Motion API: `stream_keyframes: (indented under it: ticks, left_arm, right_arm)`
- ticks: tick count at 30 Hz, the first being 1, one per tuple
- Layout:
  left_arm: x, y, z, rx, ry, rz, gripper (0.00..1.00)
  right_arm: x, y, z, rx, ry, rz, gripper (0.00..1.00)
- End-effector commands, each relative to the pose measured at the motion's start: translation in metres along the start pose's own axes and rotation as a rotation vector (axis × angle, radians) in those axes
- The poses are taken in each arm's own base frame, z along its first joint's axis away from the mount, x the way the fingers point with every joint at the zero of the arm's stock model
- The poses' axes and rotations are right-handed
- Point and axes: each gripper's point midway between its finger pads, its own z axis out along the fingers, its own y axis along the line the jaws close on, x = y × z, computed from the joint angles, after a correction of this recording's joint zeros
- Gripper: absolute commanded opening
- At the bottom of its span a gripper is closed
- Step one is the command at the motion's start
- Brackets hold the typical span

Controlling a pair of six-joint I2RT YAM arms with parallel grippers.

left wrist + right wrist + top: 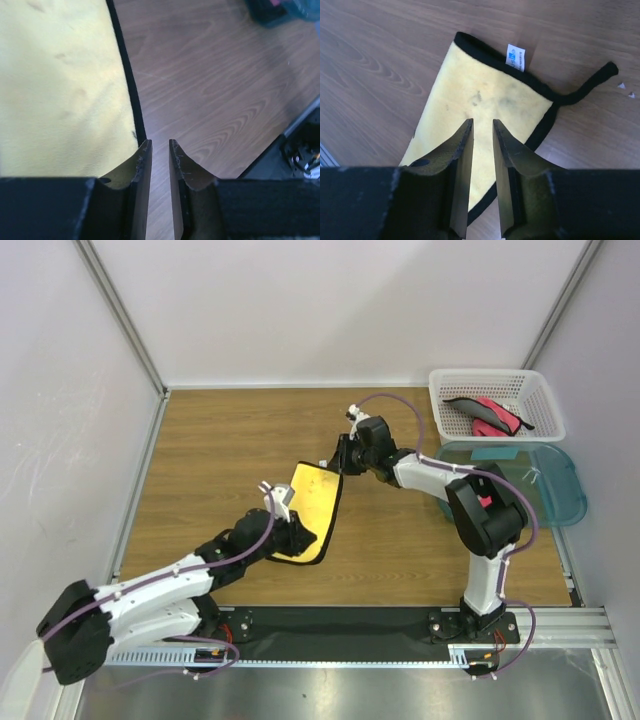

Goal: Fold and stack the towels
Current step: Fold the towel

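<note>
One yellow towel (pixel 318 505) with black edging lies on the wooden table between my two grippers, part of it folded over. My left gripper (pixel 300 537) is at its near right corner. In the left wrist view its jaws (pixel 160 142) stand a narrow gap apart with bare wood showing between them, beside the towel's black edge (pixel 127 80). My right gripper (pixel 338 462) hovers at the far right corner. In the right wrist view its jaws (pixel 482 122) are slightly apart above the yellow towel (pixel 485 95), with nothing pinched. Pink-red towels (pixel 485 415) lie in the basket.
The white lattice basket (pixel 490 375) stands at the back right, with a teal translucent tub (pixel 555 490) just in front of it. The towel carries a white tag (pixel 516 56) and a black loop (pixel 590 82). Grey walls enclose the table on three sides.
</note>
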Motion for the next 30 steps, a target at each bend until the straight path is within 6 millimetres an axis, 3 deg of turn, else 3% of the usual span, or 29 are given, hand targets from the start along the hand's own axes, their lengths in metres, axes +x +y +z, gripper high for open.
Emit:
stream_keyframes:
  ticks: [1, 3, 7, 12, 20, 24, 30]
  left_arm:
    - [-0.005, -0.033, 0.011, 0.164, -0.042, -0.014, 0.25]
    - [0.004, -0.034, 0.015, 0.163, -0.006, 0.001, 0.24]
    - [0.034, -0.016, 0.027, 0.078, 0.135, 0.026, 0.23]
    - [0.06, -0.013, 0.029, 0.076, 0.224, 0.042, 0.21]
    - [0.084, -0.018, 0.026, 0.133, 0.309, 0.077, 0.2]
    - [0.1, -0.01, 0.024, 0.107, 0.368, 0.077, 0.19]
    - [0.1, -0.013, 0.026, 0.117, 0.38, 0.086, 0.19]
  right_arm:
    - [-0.009, 0.0, 0.019, -0.027, -0.032, 0.016, 0.26]
    - [-0.006, -0.008, 0.025, -0.004, -0.029, 0.02, 0.26]
    - [-0.004, -0.025, 0.033, 0.055, -0.026, 0.015, 0.25]
    - [-0.004, -0.038, 0.041, 0.092, -0.02, 0.02, 0.24]
    - [0.003, -0.057, 0.049, 0.151, -0.011, 0.021, 0.23]
    - [0.005, -0.06, 0.051, 0.153, -0.006, 0.033, 0.22]
    - [0.001, -0.058, 0.049, 0.148, -0.01, 0.021, 0.22]
